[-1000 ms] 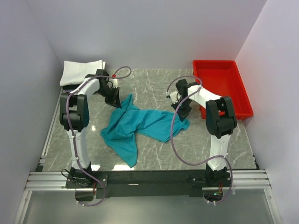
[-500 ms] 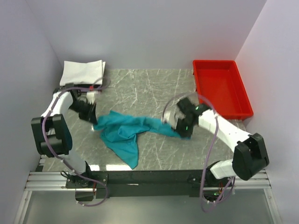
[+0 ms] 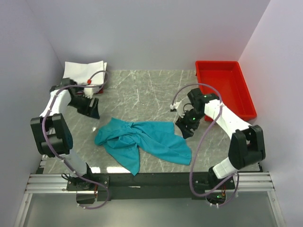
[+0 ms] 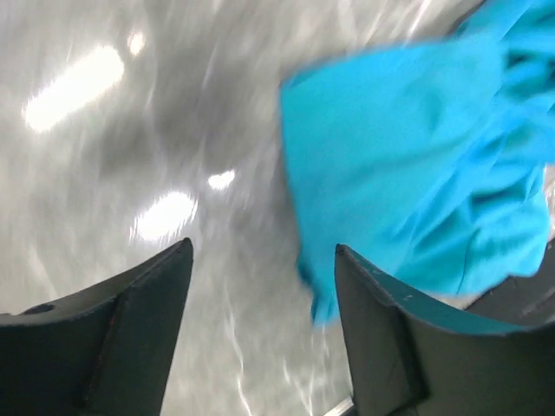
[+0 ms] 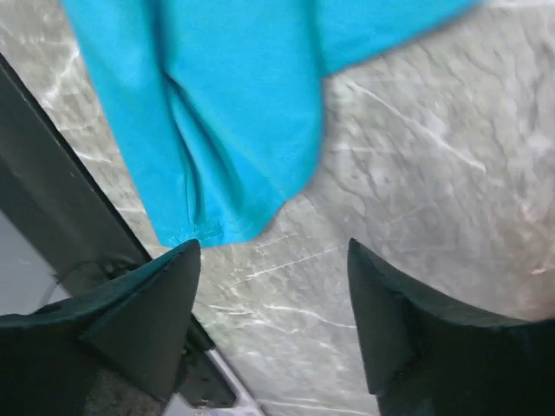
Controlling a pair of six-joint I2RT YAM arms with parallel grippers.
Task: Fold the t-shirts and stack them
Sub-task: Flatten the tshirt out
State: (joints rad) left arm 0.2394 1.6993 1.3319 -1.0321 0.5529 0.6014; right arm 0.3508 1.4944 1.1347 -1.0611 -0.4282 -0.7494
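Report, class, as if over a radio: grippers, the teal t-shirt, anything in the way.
Left gripper open, empty. Right gripper open, empty. Teal t-shirt crumpled on table between them. Nothing lying on it.

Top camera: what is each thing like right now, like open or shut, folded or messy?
teal t-shirt, crumpled, unfolded, lying loose, not held.
white t-shirt, folded flat, far left.
red tray, upright, nothing in it.
left gripper, open, holding nothing.
right gripper, open, holding nothing.
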